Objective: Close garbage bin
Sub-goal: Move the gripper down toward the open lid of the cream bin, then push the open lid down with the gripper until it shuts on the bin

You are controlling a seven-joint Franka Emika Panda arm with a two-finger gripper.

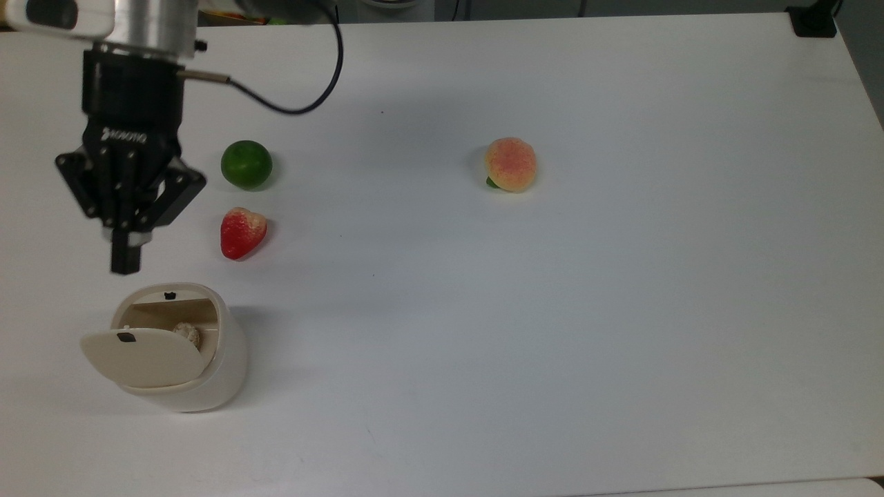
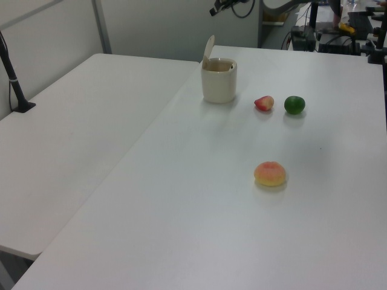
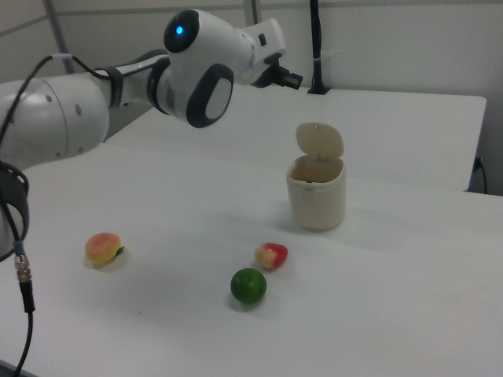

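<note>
Bin [image 1: 207,373] sits on the white table [image 1: 621,310] at about 8 o'clock in the top view, upright, lid [image 1: 141,355] open. The lid stands up from its hinge at the top view's lower edge of the rim; in the right view it rises above the far rim [image 3: 319,142], and in the left view it tilts up at the tub's left side [image 2: 208,48]. A small black mark shows on the lid, and another on the inner rim. Something pale and lumpy lies inside the bin [image 1: 186,334].

Gripper [image 1: 126,262] hangs at about 12 o'clock from the bin in the top view, near its rim but not touching it. Fingers appear pressed together into one dark bar, nothing between them. In the right view the gripper [image 3: 292,79] shows high and at 11 o'clock from the lid, clear of it. In the left view it sits at the top edge [image 2: 215,10], above the bin.

Strawberry [image 1: 242,232] lies at 1 o'clock from the bin in the top view, near it. Lime [image 1: 246,164] is just beyond the strawberry, at 12 o'clock from it, apart. Peach [image 1: 510,164] lies well apart, at 3 o'clock from the lime.

A black cable [image 1: 304,103] loops from the wrist over the table.
</note>
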